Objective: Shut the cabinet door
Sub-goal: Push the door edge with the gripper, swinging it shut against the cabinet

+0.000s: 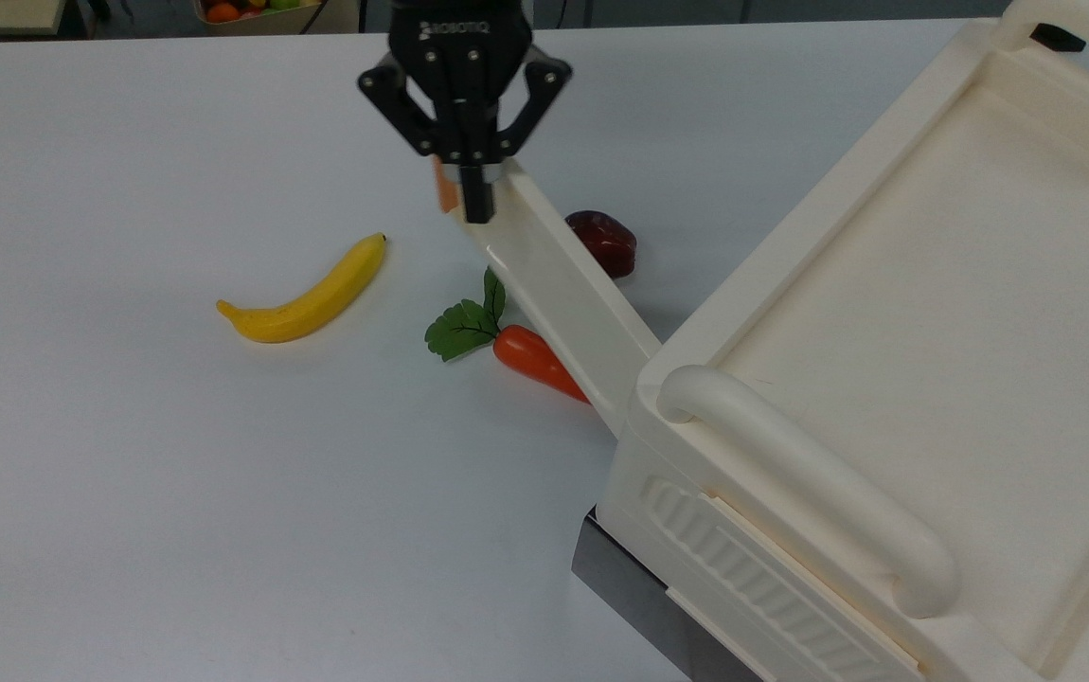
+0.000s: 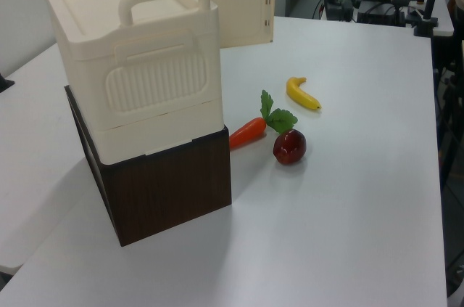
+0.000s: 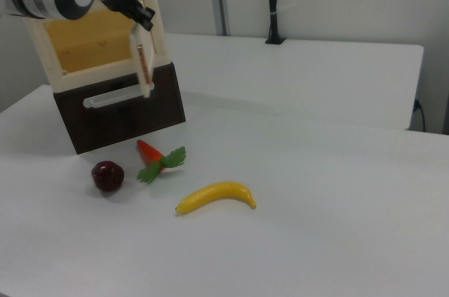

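ROBOTIQ-branded gripper, jaws pinched at cabinet door edge

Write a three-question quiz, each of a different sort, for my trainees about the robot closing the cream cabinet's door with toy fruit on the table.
1. True or false: the long flat cream plastic cabinet door is fully closed.
2. Which lies nearest the large cream plastic cabinet in the left view? A) curved yellow banana B) orange carrot with green leaves C) dark red apple
3. Fill in: the black two-finger gripper is at the door's ___ end.

Key: 1 false; 2 B; 3 free (handle) end.
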Controlling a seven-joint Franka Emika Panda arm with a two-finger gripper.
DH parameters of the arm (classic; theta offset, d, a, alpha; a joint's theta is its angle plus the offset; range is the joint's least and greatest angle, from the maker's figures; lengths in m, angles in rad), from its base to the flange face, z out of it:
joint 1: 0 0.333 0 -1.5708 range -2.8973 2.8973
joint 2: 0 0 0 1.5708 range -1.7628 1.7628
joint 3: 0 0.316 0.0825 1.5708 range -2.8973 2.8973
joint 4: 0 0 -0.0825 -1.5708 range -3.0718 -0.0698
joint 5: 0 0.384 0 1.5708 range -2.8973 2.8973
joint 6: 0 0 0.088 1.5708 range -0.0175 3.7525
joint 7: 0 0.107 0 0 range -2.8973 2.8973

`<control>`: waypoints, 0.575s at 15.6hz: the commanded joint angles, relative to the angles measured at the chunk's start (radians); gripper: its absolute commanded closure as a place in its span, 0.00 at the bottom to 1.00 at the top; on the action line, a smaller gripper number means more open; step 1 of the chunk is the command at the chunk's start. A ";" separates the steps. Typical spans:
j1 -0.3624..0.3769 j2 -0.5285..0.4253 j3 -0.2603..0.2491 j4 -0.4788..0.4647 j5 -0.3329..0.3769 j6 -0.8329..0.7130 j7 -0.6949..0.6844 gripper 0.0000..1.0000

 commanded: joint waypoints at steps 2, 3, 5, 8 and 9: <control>0.036 -0.018 0.044 -0.001 0.029 -0.050 0.096 1.00; 0.043 -0.016 0.059 -0.001 0.028 -0.050 0.116 1.00; 0.062 -0.013 0.084 -0.002 0.028 -0.047 0.188 1.00; 0.101 -0.004 0.113 -0.001 0.028 -0.035 0.261 1.00; 0.112 -0.004 0.127 -0.001 0.026 -0.033 0.289 1.00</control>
